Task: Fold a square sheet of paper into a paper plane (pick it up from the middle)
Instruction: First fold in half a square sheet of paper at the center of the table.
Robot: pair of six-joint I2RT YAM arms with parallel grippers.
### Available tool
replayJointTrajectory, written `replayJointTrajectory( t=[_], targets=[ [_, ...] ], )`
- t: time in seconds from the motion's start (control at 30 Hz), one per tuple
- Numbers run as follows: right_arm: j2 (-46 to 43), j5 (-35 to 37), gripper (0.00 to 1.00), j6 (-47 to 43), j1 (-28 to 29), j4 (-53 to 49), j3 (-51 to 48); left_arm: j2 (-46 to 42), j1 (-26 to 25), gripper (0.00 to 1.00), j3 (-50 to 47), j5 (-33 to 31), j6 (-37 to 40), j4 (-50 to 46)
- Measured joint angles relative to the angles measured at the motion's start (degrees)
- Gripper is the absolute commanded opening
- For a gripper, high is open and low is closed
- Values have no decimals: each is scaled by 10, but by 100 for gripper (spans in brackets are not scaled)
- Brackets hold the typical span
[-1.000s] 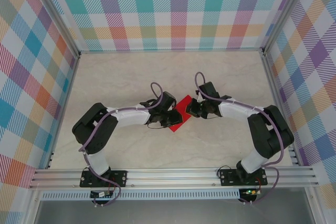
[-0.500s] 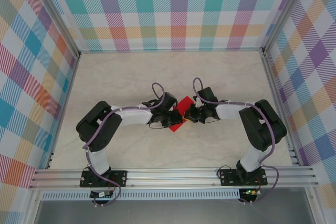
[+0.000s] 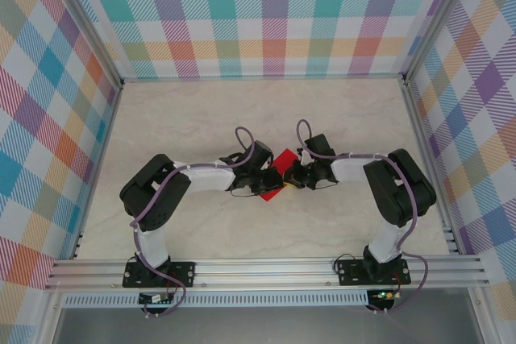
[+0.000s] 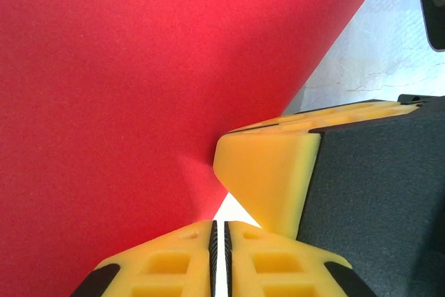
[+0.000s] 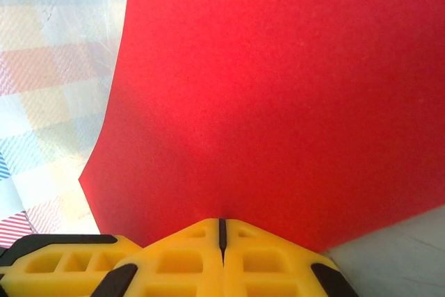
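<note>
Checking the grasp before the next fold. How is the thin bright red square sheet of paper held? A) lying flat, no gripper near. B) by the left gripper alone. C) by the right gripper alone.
C: the right gripper alone is shut on an edge of the red square sheet of paper; the left gripper is not yet shut.
</note>
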Motion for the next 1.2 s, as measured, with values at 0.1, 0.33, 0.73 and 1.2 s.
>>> replayJointTrajectory(
  t=[0.1, 0.33, 0.73, 1.2],
  targets=[
    [0, 0, 5, 0, 0, 0, 0, 2, 0, 12, 0, 0, 0, 2],
    [0, -4, 3, -2, -4, 0, 0, 9, 0, 8, 1, -5, 1, 2],
    [8, -18, 2, -16, -21, 15, 0, 3, 0, 6, -23, -22, 5, 15],
    [32, -63, 2, -30, -83, 17, 12, 2, 0, 6, -24, -23, 5, 14]
  ],
)
